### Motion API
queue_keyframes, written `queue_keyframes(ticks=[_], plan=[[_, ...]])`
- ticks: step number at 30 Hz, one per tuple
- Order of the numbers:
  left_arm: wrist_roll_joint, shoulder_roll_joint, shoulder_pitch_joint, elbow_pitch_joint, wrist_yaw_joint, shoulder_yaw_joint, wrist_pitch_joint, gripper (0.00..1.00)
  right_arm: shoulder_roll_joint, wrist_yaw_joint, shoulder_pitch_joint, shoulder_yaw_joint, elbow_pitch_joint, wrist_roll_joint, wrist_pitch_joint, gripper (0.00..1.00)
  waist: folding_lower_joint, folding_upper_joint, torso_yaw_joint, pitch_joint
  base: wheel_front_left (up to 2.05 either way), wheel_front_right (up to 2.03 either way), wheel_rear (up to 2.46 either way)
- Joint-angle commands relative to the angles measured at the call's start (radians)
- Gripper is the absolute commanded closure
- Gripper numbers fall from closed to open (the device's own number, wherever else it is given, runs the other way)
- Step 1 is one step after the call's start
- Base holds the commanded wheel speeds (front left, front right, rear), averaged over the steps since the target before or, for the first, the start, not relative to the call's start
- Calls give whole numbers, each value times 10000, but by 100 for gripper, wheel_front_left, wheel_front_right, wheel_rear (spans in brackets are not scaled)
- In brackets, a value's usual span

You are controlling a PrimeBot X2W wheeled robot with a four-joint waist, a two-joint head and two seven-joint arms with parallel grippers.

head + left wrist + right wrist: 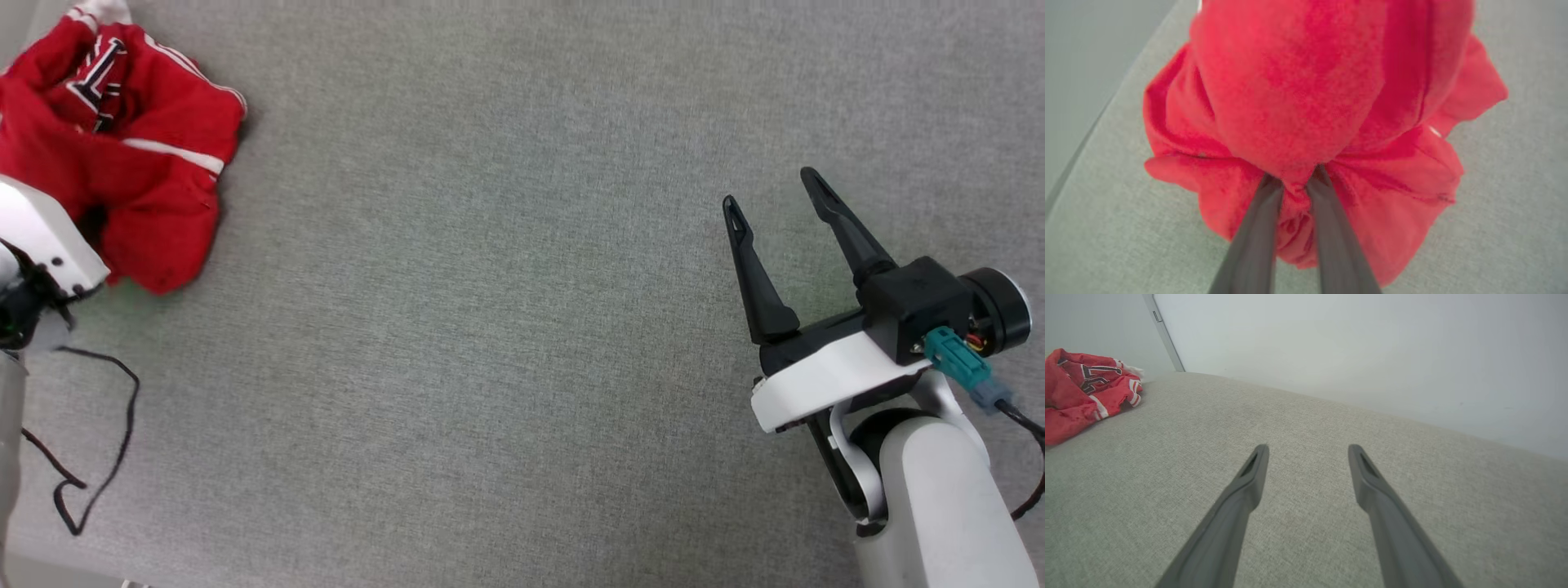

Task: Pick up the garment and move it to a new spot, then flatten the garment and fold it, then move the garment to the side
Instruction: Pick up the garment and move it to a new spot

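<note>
Grey woven surface (506, 343), thin black cord (136, 396), perhaps a cable, pale wall (1372, 343) behind

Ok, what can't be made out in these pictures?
- Left gripper fingertips: buried in garment folds, left wrist view.
- Garment's lettering: crumpled into folds, head view.
- Garment's left part: cut off by head view's left edge.
- Garment's near fabric: blurred, left wrist view.

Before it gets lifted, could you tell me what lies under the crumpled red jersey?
The garment rests on the grey fabric surface, which shows beside it. Anything directly beneath is covered. The left gripper pinches a fold.
</note>
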Motion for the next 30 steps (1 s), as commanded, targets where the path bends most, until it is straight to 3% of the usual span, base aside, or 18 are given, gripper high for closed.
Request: queue_keyframes(ticks=[1, 12, 18, 24, 30], plan=[[132, 131, -263, 6, 17, -14, -304, 100, -12, -3, 49, -7, 36, 124, -73, 0, -1, 1, 45, -246, 0, 0, 0], [1746, 345, -1561, -119, 383, -586, -4340, 100, -14, -3, 718, -157, 567, 780, -494, 0, -1, 1, 141, -2167, 0, 0, 0], [2456, 234, -2060, -299, 642, -957, -5911, 100, -12, -3, 1240, -347, 712, 1168, -759, 0, -1, 1, -100, -3257, 0, 0, 0], [2663, -122, -1997, -546, 613, -1269, -6327, 100, -12, -3, 1846, -651, 767, 1531, -879, 0, -1, 1, -597, -4153, 0, 0, 0], [2428, -758, -1393, -1117, 463, -1555, -6039, 100, -12, -3, 2293, -824, 698, 1618, -776, 0, -1, 1, -1426, -4560, 0, 0, 0]])
